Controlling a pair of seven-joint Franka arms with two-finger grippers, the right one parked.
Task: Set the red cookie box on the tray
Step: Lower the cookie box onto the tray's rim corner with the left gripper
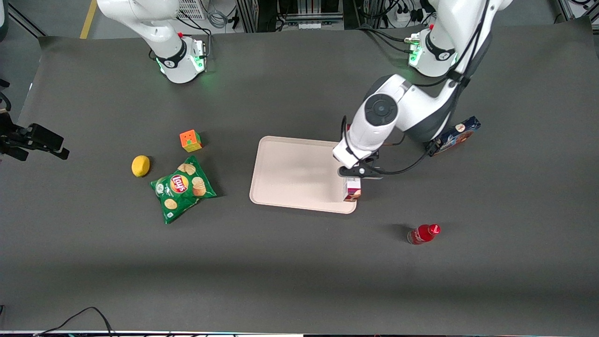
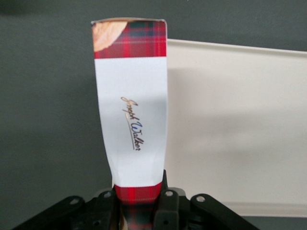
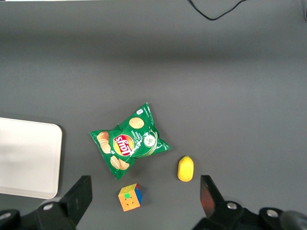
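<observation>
Your hand [image 1: 354, 178] was clamped shut on one end of the red box [image 1: 352, 189], which hung from it long end down at the tray's [image 1: 290, 173] edge toward the working arm's end of the table [image 1: 299, 262], near the tray corner closest to the front camera. From the wrist, you saw the box [image 2: 132, 115] pinched between the fingers [image 2: 165, 206] at its plaid end, its white panel pinched in a little there, with the tray [image 2: 235, 129] just beside it and dark table under the rest; whether the lower end touched the tray rim could not be told. A blue box [image 1: 456, 135] lay under the arm, a red bottle [image 1: 423, 233] nearer the front camera, and toward the parked arm's end you had a chip bag [image 1: 182, 188], a lemon [image 1: 140, 165] and a cube [image 1: 190, 140].
</observation>
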